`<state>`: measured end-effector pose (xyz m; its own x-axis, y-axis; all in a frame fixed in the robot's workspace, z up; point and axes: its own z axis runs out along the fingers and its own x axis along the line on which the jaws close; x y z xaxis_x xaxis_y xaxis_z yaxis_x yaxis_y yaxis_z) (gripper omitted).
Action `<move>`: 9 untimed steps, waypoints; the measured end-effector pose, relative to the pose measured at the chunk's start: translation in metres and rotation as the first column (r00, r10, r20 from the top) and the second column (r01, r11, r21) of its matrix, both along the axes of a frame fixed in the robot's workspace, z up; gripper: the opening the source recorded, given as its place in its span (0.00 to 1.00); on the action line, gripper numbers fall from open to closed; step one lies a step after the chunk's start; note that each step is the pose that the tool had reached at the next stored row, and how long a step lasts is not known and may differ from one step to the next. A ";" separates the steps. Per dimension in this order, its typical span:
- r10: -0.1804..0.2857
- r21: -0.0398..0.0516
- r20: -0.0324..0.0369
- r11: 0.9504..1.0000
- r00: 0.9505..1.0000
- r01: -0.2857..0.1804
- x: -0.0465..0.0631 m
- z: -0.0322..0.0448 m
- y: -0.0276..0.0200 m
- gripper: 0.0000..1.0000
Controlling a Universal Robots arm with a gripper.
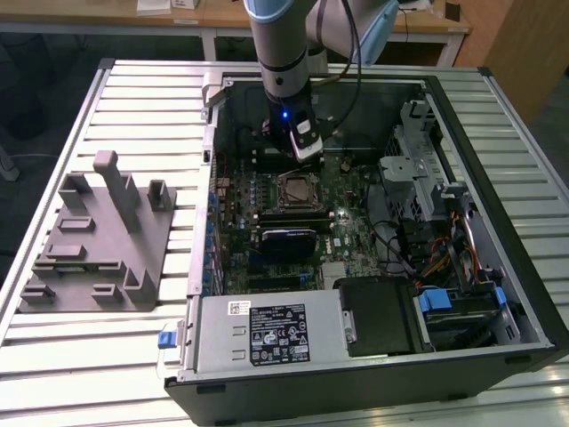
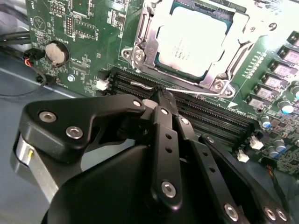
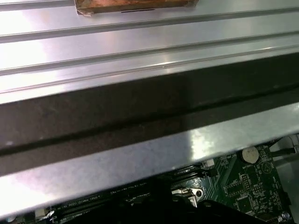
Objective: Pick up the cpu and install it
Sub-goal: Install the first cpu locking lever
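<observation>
Silvery cpu (image 2: 194, 39) sitting in the socket (image 2: 140, 58), just beyond the gripper (image 2: 161, 99).
Black fingers (image 2: 163, 100) are pinching together, holding nothing, hovering over memory slots (image 2: 219, 123).

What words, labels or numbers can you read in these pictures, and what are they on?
No text can be read with certainty.
Power supply label: dense print, too small to read.
cpu top, in the second wrist view: faint lines of print, blurred.
Motherboard: white markings, too small to read.
</observation>
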<state>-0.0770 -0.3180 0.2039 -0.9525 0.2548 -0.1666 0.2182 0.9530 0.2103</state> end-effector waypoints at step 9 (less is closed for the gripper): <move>-0.044 -0.003 0.002 0.999 0.999 0.044 0.000 -0.0026 -0.0004 0.11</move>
